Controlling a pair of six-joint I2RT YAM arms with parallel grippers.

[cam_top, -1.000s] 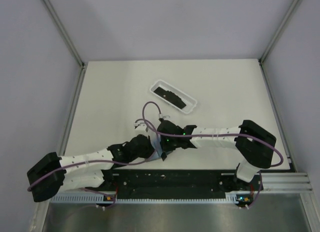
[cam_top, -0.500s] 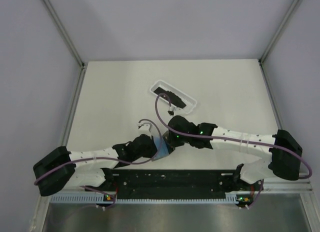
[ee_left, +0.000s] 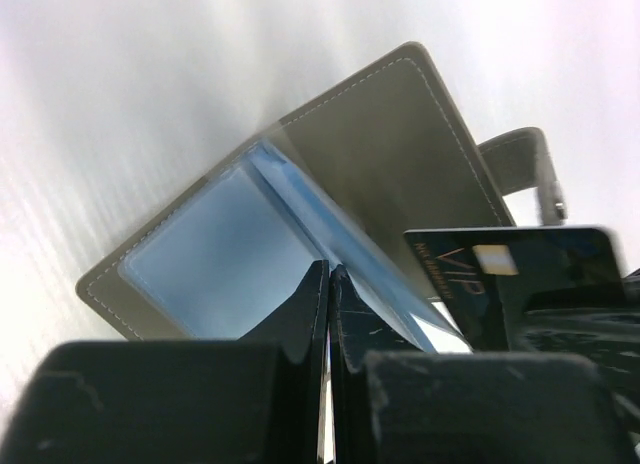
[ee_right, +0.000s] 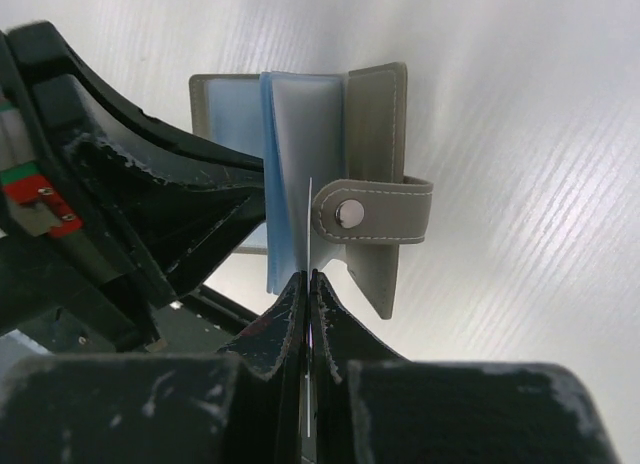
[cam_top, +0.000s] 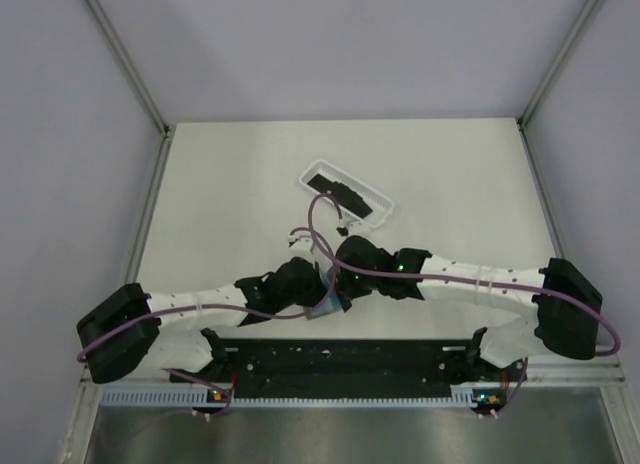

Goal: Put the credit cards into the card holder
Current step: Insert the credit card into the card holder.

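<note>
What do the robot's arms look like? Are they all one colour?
No. The left arm and right arm have white tube parts with small dark dots, joined by chunky black blocks. A purple cable loops along each arm. Tiny green lights glow near the right wrist. The left gripper and right gripper have flat black fingers, scuffed with pale scratches.

Off-white matte table (cam_top: 220,184), rectangular, edged left and right by metal rails (cam_top: 146,214). Shows fine pale streaks up close in both wrist views. Carries one white translucent plastic tray (cam_top: 311,174) directly on its surface, just beyond the middle, lying flat and turned at a slant, long axis running from far left to near right. Meets a black mounting plate (cam_top: 350,359) along the near edge.
</note>
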